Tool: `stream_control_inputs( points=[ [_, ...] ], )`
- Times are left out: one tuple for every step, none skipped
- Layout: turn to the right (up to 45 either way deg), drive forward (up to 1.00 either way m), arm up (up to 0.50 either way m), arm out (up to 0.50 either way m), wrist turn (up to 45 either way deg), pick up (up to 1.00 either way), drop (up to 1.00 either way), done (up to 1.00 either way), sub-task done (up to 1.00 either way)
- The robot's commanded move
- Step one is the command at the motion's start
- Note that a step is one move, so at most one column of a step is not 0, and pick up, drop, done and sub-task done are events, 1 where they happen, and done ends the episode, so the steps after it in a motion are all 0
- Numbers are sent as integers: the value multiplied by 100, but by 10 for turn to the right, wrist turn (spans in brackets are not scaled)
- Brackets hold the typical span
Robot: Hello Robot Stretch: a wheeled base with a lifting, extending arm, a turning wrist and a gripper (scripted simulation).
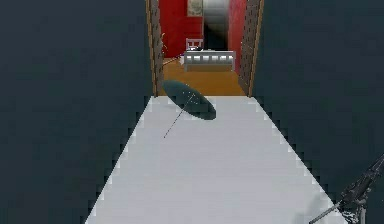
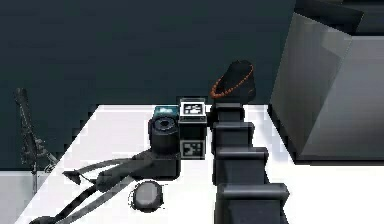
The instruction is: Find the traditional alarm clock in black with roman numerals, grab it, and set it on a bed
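Note:
My gripper (image 2: 62, 198) shows at the arm side view's lower left, its dark body (image 2: 165, 135) beside two white marked squares (image 2: 192, 108). Two thin fingers (image 2: 100, 172) run left and down over pale floor. A small round dark grey blob (image 2: 147, 195) lies close under the fingers; its shape does not tell me whether it is the clock. I cannot tell whether the gripper holds anything. Ahead, a wooden-framed doorway (image 1: 152, 50) leads into a red-walled room with a low white piece of furniture (image 1: 208, 60) on an orange floor.
A dark teal umbrella (image 1: 190, 100) lies on the grey corridor floor before the doorway. Dark walls line both sides. A thin metal stand (image 1: 355, 200) (image 2: 30, 140) is close by. A dark domed thing with a red band (image 2: 235, 78) sits beyond the arm; a grey block (image 2: 335, 90) stands at the right.

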Motion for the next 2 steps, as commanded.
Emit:
stream_control_inputs(
  points=[
    [0, 0, 0, 0, 450, 0, 0, 0, 0],
    [0, 0, 0, 0, 270, 0, 0, 0, 0]
  ],
)
